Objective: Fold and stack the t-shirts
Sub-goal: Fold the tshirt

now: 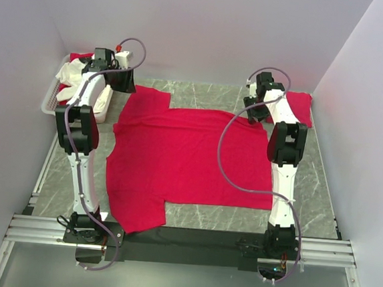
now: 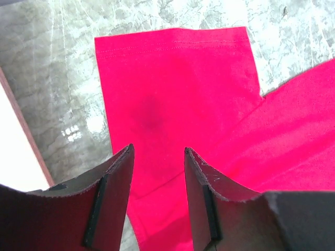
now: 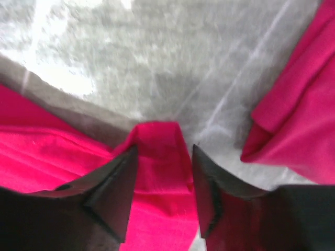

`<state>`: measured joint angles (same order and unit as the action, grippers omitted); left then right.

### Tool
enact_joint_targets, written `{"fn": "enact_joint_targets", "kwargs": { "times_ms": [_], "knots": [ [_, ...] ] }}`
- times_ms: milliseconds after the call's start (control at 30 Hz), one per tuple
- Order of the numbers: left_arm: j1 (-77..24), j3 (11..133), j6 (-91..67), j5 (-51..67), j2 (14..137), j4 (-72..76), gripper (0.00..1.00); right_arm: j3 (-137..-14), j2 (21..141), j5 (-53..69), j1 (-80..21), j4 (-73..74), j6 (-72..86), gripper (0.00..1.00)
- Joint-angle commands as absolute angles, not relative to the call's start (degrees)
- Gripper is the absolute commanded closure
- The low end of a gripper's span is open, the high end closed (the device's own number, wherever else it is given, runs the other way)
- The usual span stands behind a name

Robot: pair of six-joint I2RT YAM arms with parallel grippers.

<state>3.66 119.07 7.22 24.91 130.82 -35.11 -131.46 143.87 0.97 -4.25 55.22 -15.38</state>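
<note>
Spread t-shirt (image 1: 190, 157) flat on table (image 1: 206, 94). Long axis runs left-right: collar toward left arm, hem toward right arm. Both claws sit at far edge, cloth body lies nearward of them.

Over far sleeve (image 2: 172, 78): left claw (image 2: 158, 151), half wide, empty.

At far hem corner: right claw (image 3: 164, 149), jaws apart, upstanding ridge of cloth between them, likely not clamped.

Just right of it, apart: second shirt (image 3: 298, 120).

Judgement: fold means drawing far edge nearward.

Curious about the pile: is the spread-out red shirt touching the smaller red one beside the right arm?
Apart. The right wrist view shows bare table between the spread-out t-shirt and the folded t-shirt.
</note>
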Motion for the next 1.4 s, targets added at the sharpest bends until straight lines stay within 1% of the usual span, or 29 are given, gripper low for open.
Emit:
{"fn": "enact_joint_targets", "kwargs": {
  "times_ms": [0,33,133,167,200,233,300,500,567,700,900,1033,1067,1167,1233,1267,1300,1333,1367],
  "knots": [
    [3.6,121.2,5.1,26.37,132.1,-33.93,0.51,-135.79,146.34,4.12,-3.96,58.62,-12.22,0.5],
    [3.6,121.2,5.01,26.37,132.36,-33.58,0.51,-135.88,146.6,6.22,-3.26,58.8,-11.69,0.57],
    [3.69,121.29,4.4,25.67,132.97,-32.61,0.51,-135.35,146.69,8.43,-2.73,59.76,-11.77,0.66],
    [3.69,121.29,3.96,25.49,133.33,-31.48,0.51,-135.44,146.69,9.48,-2.38,60.37,-11.69,0.73],
    [3.6,121.38,3.09,24.97,133.59,-30.86,0.51,-135.35,146.78,9.67,-2.2,60.38,-11.52,0.78],
    [3.69,121.38,2.55,24.7,134.29,-29.98,0.51,-134.92,146.6,9.67,-2.02,60.21,-11.51,0.87],
    [3.6,121.38,0.89,24.35,135.26,-26.55,0.51,-134.47,146.34,8.62,-1.93,59.59,-11.25,0.99],
    [3.6,127.61,-4.39,20.92,142.02,-20.49,0.5,-132.63,144.5,8.17,-1.85,57.22,-11.16,1.0],
    [3.25,130.6,-4.92,17.85,144.75,-19.6,0.48,-131.49,143.09,8.61,-1.93,56.08,-11.07,1.0],
    [3.34,132.71,-6.41,14.24,147.74,-17.76,0.46,-130.26,140.98,9.05,-1.85,53.62,-11.51,1.0],
    [2.2,134.47,-2.03,10.65,150.82,-19.25,0.44,-129.99,138.87,9.14,-1.85,52.56,-12.04,1.0],
    [1.23,134.3,2.81,8.62,152.66,-19.69,0.46,-130.78,138.96,9.23,-1.93,53.09,-11.87,1.0],
    [0.97,136.21,3.51,8.79,153.54,-22.12,0.46,-130.87,139.04,9.32,-2.02,53.17,-11.78,1.0],
    [0.79,139.92,4.13,8.62,155.48,-22.85,0.47,-130.78,138.96,9.75,-1.93,53.35,-11.43,1.0],
    [0.79,140.27,4.39,8.79,155.57,-22.68,0.51,-130.96,139.13,10.28,-1.85,53.44,-11.25,1.0],
    [0.62,140.19,4.83,9.05,155.57,-22.76,0.55,-131.13,139.22,10.46,-1.93,53.52,-11.25,1.0],
    [0.53,140.1,5.18,9.4,155.48,-22.94,0.58,-131.48,139.31,10.55,-1.93,53.53,-11.16,1.0],
    [0.44,139.84,5.53,9.84,155.22,-22.85,0.66,-131.57,139.22,10.55,-1.93,53.44,-11.25,1.0],
    [0.44,139.4,6.06,10.02,155.04,-22.68,0.68,-131.4,139.22,10.55,-1.93,53.35,-11.42,1.0]
  ]
}}
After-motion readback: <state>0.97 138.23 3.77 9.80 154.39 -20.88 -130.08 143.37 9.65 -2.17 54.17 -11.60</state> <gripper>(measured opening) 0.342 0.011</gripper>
